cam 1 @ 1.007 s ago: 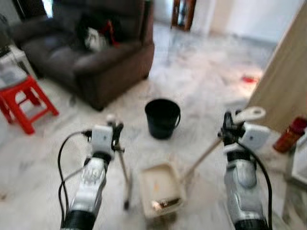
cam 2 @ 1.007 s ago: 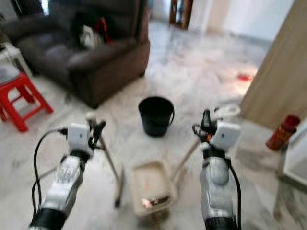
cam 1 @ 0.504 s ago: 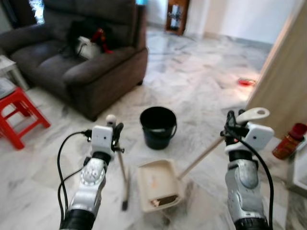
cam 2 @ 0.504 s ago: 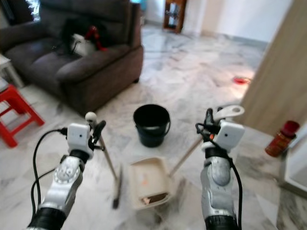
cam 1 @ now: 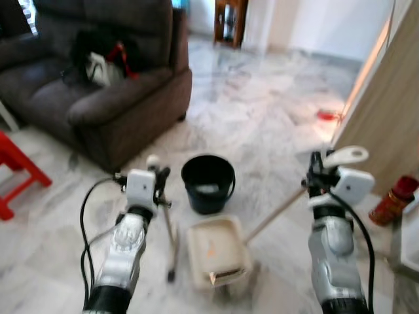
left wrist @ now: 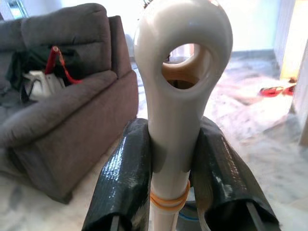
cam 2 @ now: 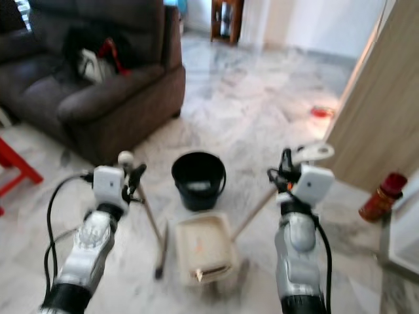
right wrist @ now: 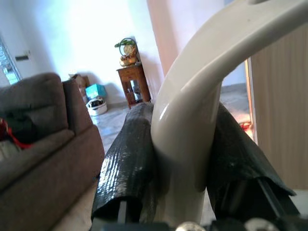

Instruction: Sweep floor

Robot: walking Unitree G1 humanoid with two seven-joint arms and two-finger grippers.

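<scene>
Held slightly above the marble floor (cam 1: 275, 104) just before the robot, the cream dustpan (cam 1: 218, 252) holds a little debris at its near lip; its long handle (cam 1: 275, 212) is clenched near the top by the right gripper (right wrist: 180, 144). The left gripper (left wrist: 173, 159) clasps the broom (cam 1: 170, 235) at its looped end. Both look light, stiff plastic, probably slippery, so high holds give poor leverage. A black bucket (cam 1: 208, 183) stands just beyond; sofa (cam 1: 98, 85) left, wooden panel (cam 1: 386, 111) right, open floor ahead.
</scene>
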